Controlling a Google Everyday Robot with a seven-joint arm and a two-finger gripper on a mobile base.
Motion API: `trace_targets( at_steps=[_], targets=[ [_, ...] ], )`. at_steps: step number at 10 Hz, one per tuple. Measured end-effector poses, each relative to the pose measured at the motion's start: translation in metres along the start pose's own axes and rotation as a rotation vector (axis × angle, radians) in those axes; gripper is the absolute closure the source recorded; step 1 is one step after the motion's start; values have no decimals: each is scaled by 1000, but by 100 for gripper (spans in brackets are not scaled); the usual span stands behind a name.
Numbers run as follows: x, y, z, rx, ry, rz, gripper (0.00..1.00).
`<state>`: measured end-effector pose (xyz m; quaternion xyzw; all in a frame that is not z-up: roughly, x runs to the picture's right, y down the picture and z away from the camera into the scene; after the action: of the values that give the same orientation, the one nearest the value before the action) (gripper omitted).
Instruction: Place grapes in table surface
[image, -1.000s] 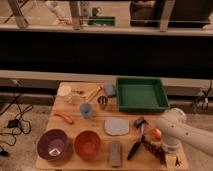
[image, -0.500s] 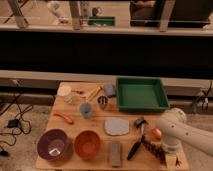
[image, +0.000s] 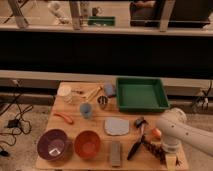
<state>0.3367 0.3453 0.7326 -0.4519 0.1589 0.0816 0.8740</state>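
The grapes (image: 151, 147), a dark reddish-purple elongated bunch, lie on the light-brown wooden table surface (image: 75, 129) near its front right corner, just right of the black brush (image: 134, 148). My gripper (image: 169, 156) hangs from the white arm (image: 172, 130) at the front right corner, right at the near end of the bunch. I cannot tell whether it touches the grapes. A round orange fruit (image: 156, 133) sits just behind the bunch, partly hidden by the arm.
A green tray (image: 141, 93) stands at the back right. A purple bowl (image: 52, 145), an orange bowl (image: 87, 144), a grey block (image: 115, 152), a grey plate (image: 116, 126), a blue cup (image: 86, 110), a metal cup (image: 102, 102) and an orange-red pepper (image: 64, 118) lie across the table.
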Motion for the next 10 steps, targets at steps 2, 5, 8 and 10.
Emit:
trace_targets(
  at_steps=[2,5,8,10],
  targets=[
    [0,1,-1,3,-1,1,20],
    [0,4,-6,15,-10,1,20],
    [-1,9,-15,43,-17,5,20],
    [1,14,-28,78,-26,10,20]
  ],
)
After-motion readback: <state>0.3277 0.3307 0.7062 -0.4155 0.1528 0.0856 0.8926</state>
